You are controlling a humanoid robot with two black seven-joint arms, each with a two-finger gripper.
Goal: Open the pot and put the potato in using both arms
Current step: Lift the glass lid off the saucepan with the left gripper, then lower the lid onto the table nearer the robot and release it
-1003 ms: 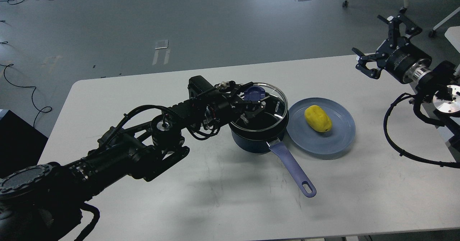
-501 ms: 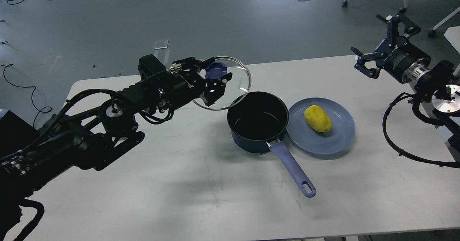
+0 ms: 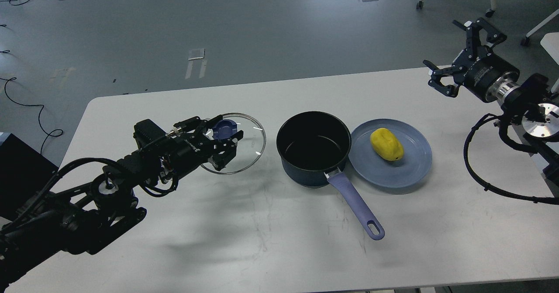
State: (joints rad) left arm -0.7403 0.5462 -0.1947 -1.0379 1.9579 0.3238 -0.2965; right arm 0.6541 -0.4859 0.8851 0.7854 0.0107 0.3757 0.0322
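A dark blue pot [image 3: 313,149] with a purple handle stands uncovered in the middle of the white table. My left gripper [image 3: 225,138] is shut on the blue knob of the glass lid [image 3: 244,149] and holds it to the left of the pot, low over the table. A yellow potato [image 3: 386,144] lies on a blue plate [image 3: 410,166] just right of the pot. My right gripper [image 3: 454,53] is open and empty, raised above the table's far right edge, well apart from the potato.
The table [image 3: 262,232] has bare surface in front of the pot. The pot handle [image 3: 356,208] points toward the front right. Chair legs and cables lie on the floor beyond the table.
My left gripper lifted the glass lid off the pot, carried it left, then lowered it toward the table. The right gripper stayed almost still.
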